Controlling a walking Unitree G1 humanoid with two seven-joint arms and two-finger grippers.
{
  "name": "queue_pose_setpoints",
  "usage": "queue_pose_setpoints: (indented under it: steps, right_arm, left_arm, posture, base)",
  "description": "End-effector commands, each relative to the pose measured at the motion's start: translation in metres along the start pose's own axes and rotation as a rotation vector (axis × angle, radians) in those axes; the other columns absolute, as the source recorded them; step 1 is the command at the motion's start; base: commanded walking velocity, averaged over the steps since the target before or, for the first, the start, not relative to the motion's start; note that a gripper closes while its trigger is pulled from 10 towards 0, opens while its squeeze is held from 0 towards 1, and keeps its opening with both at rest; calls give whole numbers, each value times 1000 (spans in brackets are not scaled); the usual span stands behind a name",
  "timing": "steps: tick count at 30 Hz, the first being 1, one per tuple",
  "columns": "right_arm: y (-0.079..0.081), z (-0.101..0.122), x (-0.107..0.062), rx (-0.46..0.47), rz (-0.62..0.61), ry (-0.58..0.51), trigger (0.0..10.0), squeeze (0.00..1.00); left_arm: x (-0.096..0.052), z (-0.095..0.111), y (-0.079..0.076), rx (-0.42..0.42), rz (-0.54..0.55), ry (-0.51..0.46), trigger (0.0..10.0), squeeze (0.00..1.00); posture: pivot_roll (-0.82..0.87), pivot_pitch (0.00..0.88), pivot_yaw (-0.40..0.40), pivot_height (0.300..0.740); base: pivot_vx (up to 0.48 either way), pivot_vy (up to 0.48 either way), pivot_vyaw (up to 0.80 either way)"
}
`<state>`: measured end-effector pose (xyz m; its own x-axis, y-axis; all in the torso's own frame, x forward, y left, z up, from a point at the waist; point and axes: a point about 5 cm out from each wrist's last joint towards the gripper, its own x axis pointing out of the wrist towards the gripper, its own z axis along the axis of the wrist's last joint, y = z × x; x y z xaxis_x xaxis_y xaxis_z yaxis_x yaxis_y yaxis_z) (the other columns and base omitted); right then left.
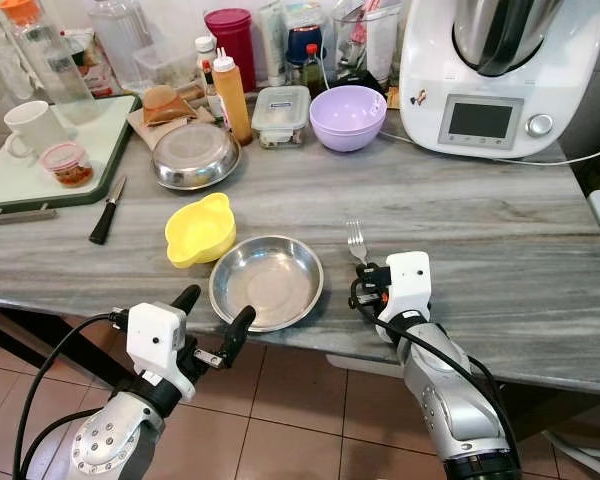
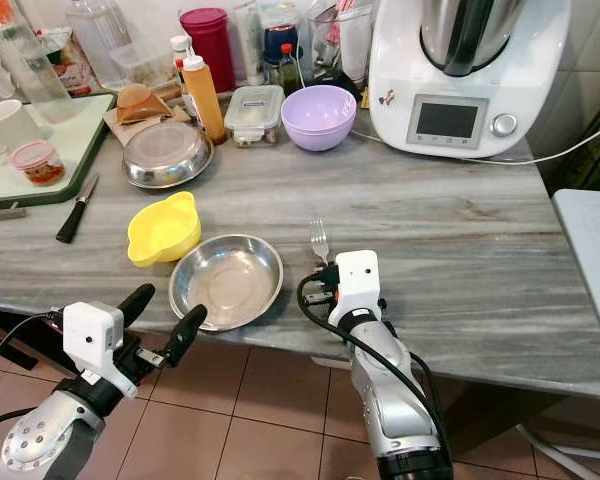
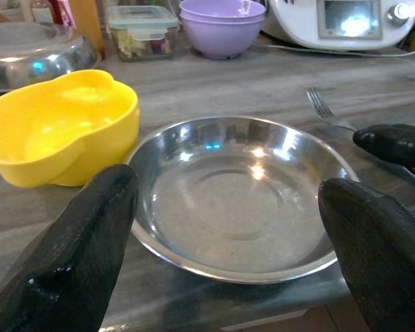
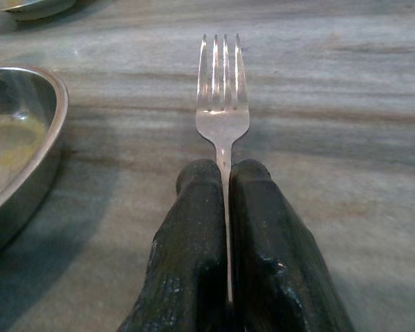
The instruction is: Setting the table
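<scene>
Just beyond the right gripper (image 4: 228, 180), a metal fork (image 4: 223, 97) points away from it, tines forward, its handle pinched between the two closed black fingers and lying low over the grey marbled countertop (image 1: 500, 240). Beside that gripper, toward the robot's left, sits a shallow steel plate (image 1: 267, 282), near the fork but not touching it. The left gripper (image 3: 228, 228) hovers at the counter's near edge with its fingers spread wide, the plate straight ahead between them. Past the plate on the far left side rests a yellow bowl (image 1: 200, 230), its rim close to the plate's. To place the fork well, the right gripper should probably lower it flat, parallel to the plate's edge with a small gap, then open gently so it does not skid on the smooth stone. Farther back stand a lilac bowl (image 1: 348, 117), a white kitchen machine (image 1: 480, 75), bottles and a knife (image 1: 107, 210). Terracotta floor tiles (image 1: 300, 420) show below.
</scene>
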<state>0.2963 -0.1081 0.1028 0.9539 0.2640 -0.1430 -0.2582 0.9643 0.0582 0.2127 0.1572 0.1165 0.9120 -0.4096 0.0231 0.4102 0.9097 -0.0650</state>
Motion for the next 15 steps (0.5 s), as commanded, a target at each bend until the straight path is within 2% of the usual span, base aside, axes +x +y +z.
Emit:
queue_pose_setpoints:
  steps: [1, 15]
  right_arm:
    - [1, -2, -5, -3, 12, -6, 10000, 0]
    - [2, -10, -13, 9, -28, -38, 10000, 0]
  left_arm:
    - [-1, -1, 1, -2, -9, 12, 10000, 0]
    - [8, 7, -2, -4, -29, 6, 10000, 0]
  posture:
    - [-72, 113, 108, 740]
    - [-86, 125, 166, 740]
  base:
    - [0, 0, 0]
    - [0, 0, 0]
